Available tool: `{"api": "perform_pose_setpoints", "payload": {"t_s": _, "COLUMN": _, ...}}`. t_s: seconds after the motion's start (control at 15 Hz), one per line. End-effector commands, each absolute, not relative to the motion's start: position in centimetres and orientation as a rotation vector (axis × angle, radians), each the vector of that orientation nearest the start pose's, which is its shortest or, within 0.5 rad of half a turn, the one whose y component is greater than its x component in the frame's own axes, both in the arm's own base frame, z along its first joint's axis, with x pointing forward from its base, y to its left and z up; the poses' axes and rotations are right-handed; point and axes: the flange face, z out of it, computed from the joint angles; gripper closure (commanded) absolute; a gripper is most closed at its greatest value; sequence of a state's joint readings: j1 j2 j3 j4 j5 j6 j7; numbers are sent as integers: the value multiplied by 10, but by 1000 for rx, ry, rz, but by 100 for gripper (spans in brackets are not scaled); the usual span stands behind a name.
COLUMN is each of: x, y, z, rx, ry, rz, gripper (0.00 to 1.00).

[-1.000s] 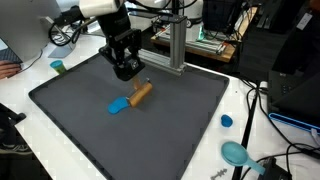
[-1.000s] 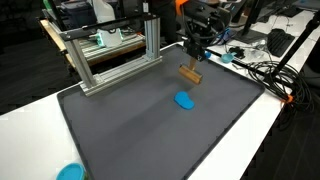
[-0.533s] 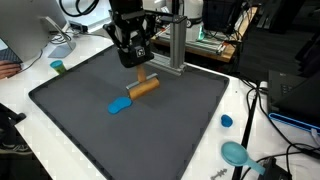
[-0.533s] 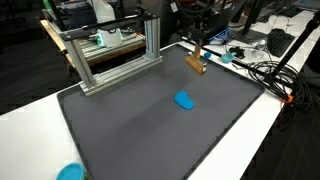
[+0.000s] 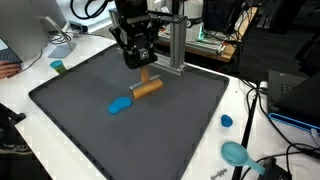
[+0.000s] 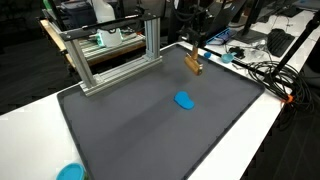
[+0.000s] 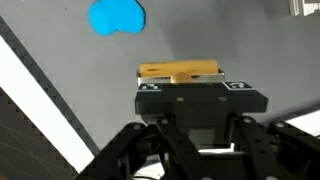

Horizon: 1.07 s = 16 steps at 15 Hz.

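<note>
Dark mat (image 5: 170,125) lies beneath the tool (image 5: 144,72), which grips a wooden roller (image 5: 148,87) near a blue piece (image 5: 120,104).

The roller (image 7: 180,71) looks like smooth pale wood; the gripper (image 7: 192,84) is matt black plastic; the mat (image 5: 100,130) is dull dark grey; the blue piece (image 5: 119,105) looks matt; the frame (image 6: 152,35) is brushed metal.

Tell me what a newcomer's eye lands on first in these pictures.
The black claw grips a tan wooden roller over the far part of the dark grey mat. A bright blue rounded blob lies on the mat close by, the one vivid colour there. A silver aluminium frame stands along the mat's edge.
</note>
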State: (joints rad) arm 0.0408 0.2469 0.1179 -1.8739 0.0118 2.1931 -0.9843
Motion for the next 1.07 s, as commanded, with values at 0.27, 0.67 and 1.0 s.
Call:
{"api": "perform_pose_setpoints", "payload": {"t_s": 0.27, "x": 597, "y": 79, "z": 403, "rx": -2743, "ry": -1500, "rz": -155, "gripper": 78}}
{"api": "perform_pose_setpoints", "payload": {"t_s": 0.67, "x": 547, "y": 45, "z": 427, "rx": -2916, "ry": -1064, "rz": -57, "gripper": 78}}
{"api": "perform_pose_setpoints", "payload": {"t_s": 1.0, "x": 481, "y": 27, "z": 446, "rx": -3059, "ry": -670, "rz": -43, "gripper": 78}}
